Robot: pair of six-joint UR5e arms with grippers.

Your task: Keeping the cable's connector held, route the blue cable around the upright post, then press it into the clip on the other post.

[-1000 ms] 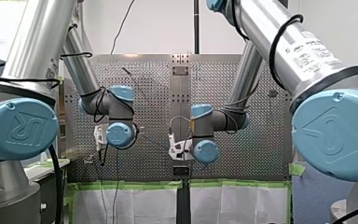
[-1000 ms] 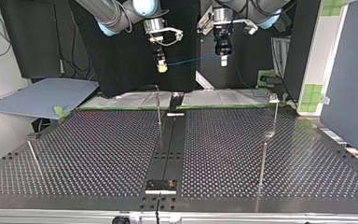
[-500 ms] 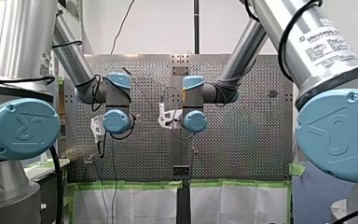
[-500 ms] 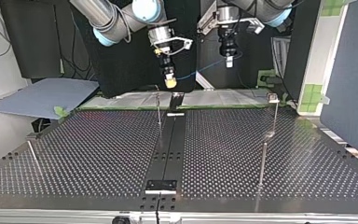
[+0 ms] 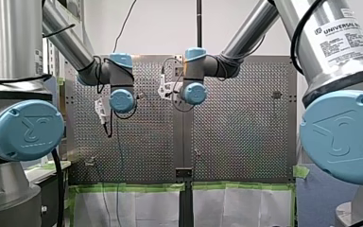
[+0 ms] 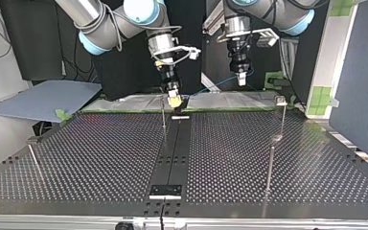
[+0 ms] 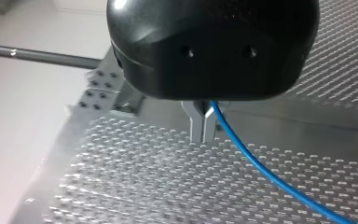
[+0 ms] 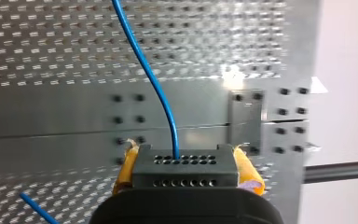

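Two tools have come down and forward over the perforated desk (image 6: pixel 100 158) in the last second, as seen from across it, and the cable has travelled with them. The right tool (image 8: pixel 186 170), the one with yellow pads (image 8: pixel 248 176), is clamped on the black connector (image 8: pixel 185 181) with a pad at each side. The blue cable (image 8: pixel 151 84) rises out of the connector's top face ahead of the tool. A second ago this tool hung high in front of the dark backdrop. Now, in the top view, it sits low at the desk's far edge, just beside the tip of the thin upright post (image 6: pixel 164 120) near the centre strip. The left tool (image 7: pixel 203 125) has sunk less; its metal fingers are pinched together on the cable, which runs away from them above the desk. Between the two tools the cable hangs in the air as a sloping span, higher at the left tool and not touching the desk. To my eye that puts the routing at its very start: the cable has been brought down to the post, but I see no wrap around it yet. The far post (image 6: pixel 283 117) at the top view's right, with what looks like a clip (image 6: pixel 281 100) on its head, stands well apart and untouched. The hold on the connector looks square, as the task needs.
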